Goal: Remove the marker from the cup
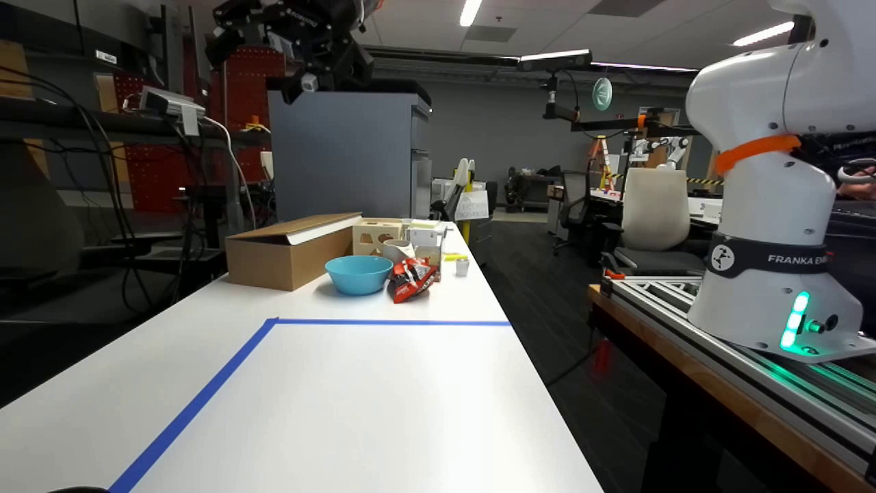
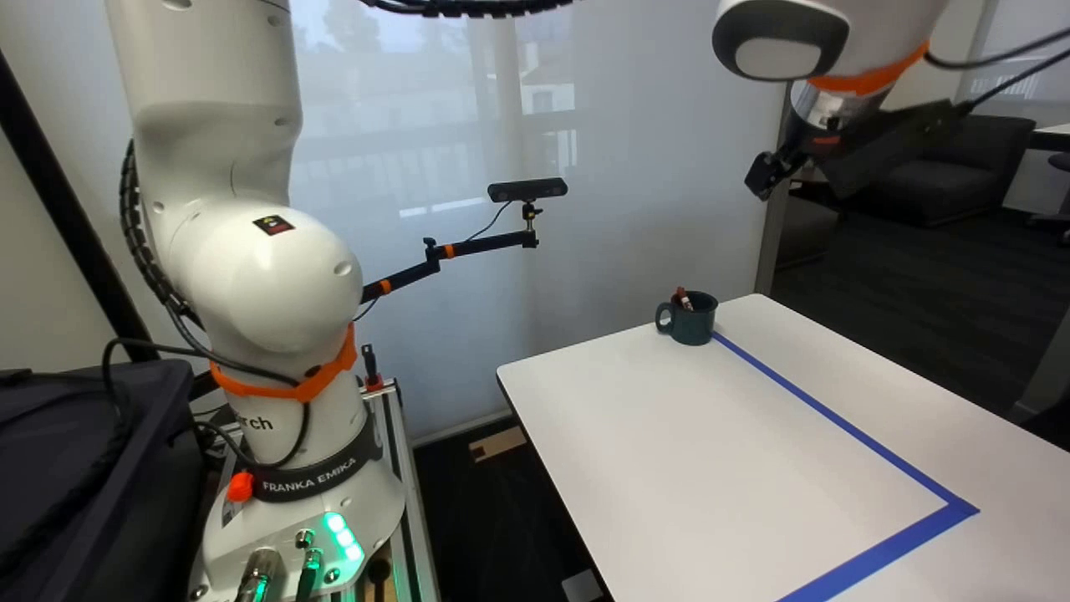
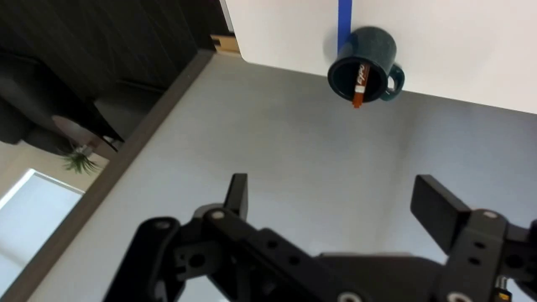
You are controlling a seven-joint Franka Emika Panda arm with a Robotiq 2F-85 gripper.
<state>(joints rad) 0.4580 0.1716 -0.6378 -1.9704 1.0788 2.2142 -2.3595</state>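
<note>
A dark green cup [image 2: 695, 324] stands upright near the far edge of the white table, by the end of the blue tape. A marker [image 2: 684, 298] with a reddish-brown cap leans in it and sticks out above the rim. In the wrist view the cup [image 3: 373, 44] and marker [image 3: 362, 80] are at upper right, with the cup's mouth toward the camera. My gripper [image 3: 331, 193] is open and empty, apart from both. In an exterior view the gripper [image 2: 765, 176] is above and to the right of the cup. It also shows at the top of an exterior view [image 1: 263, 68].
Blue tape [image 2: 836, 418] marks the white table [image 2: 669, 435]. A blue bowl [image 1: 358, 275], a cardboard box [image 1: 287, 257] and a red snack bag [image 1: 412, 279] stand at its far end in an exterior view. A camera on an arm [image 2: 527, 190] is left of the cup.
</note>
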